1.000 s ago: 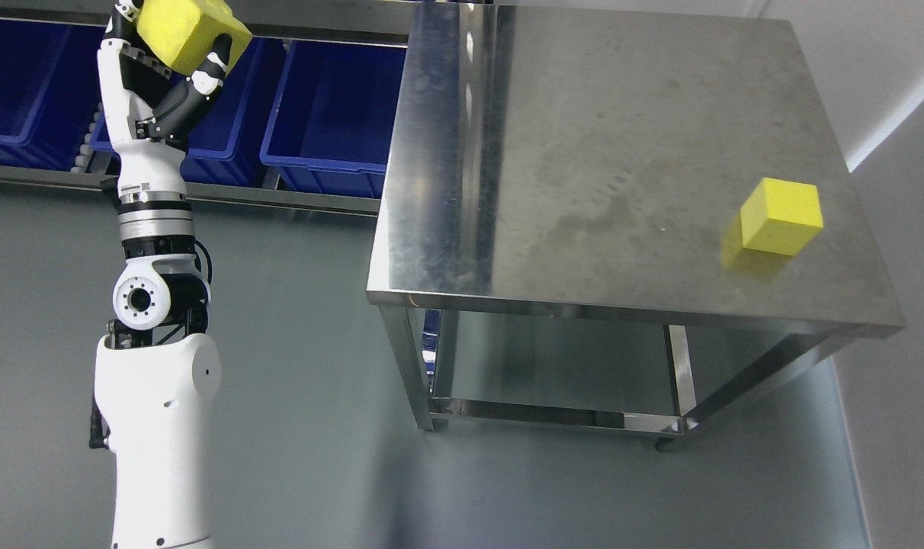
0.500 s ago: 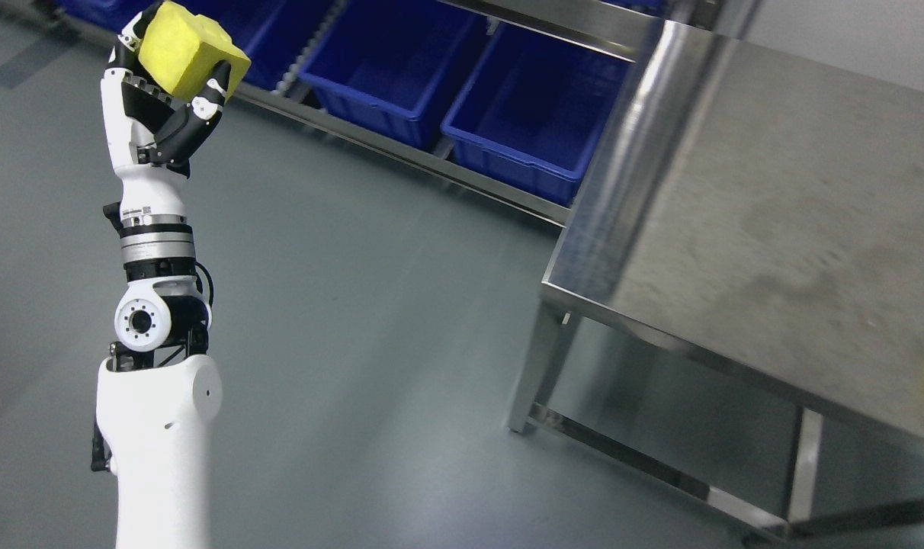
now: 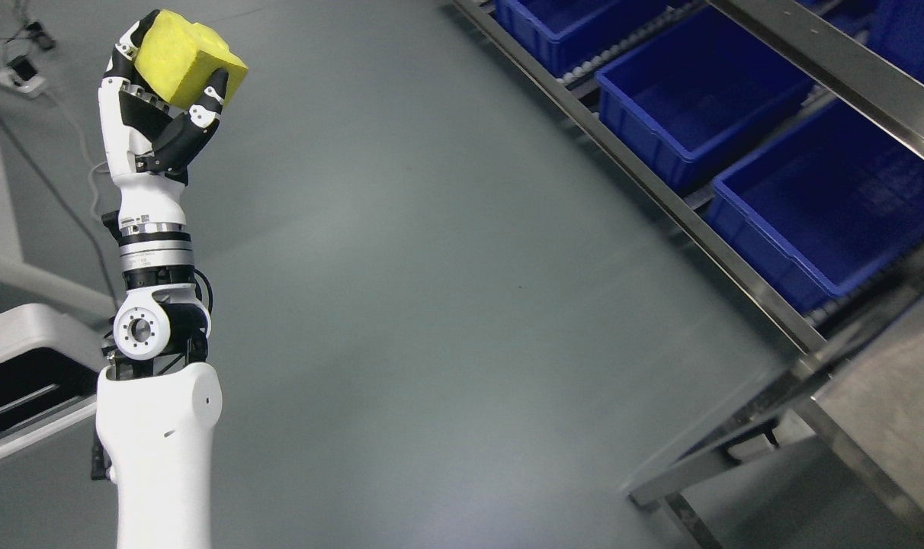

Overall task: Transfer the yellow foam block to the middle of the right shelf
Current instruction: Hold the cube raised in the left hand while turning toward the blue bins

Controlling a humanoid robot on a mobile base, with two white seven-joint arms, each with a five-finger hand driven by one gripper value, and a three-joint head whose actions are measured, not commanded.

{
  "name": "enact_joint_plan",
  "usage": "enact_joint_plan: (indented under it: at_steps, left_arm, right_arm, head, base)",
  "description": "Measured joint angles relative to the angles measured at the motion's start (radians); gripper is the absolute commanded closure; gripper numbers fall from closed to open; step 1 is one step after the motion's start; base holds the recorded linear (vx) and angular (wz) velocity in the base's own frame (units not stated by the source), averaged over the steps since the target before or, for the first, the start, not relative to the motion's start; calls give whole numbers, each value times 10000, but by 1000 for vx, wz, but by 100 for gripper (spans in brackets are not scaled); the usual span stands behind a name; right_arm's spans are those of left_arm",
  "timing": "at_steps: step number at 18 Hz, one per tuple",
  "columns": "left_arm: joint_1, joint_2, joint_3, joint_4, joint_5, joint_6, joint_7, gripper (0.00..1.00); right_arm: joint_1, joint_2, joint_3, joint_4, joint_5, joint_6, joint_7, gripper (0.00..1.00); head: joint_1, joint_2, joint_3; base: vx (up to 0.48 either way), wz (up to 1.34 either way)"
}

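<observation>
The left hand (image 3: 161, 107) pinches the block (image 3: 187, 65) between curled fingers, raised above its own wrist and well left of the bins (image 3: 736, 99) on the shelf (image 3: 736, 282). Foam compresses, so a jolt while travelling could loosen it; a drop lands on the floor (image 3: 431, 305), off target.

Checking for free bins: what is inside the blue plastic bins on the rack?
The two nearest blue plastic bins show bare floors; the others are cropped.
</observation>
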State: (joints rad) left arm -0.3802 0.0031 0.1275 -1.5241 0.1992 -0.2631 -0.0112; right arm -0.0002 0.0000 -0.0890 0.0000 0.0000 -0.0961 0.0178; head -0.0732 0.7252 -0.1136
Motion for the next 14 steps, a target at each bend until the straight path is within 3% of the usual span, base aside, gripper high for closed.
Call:
enact_joint_plan:
  at_steps: [14]
  left_arm:
    - [541,-23,99,-127,2,610,-4,59]
  right_arm:
    - [3,0,0,0,0,0,0,0]
  head:
    - [0,0,0]
  base:
    - [89,274]
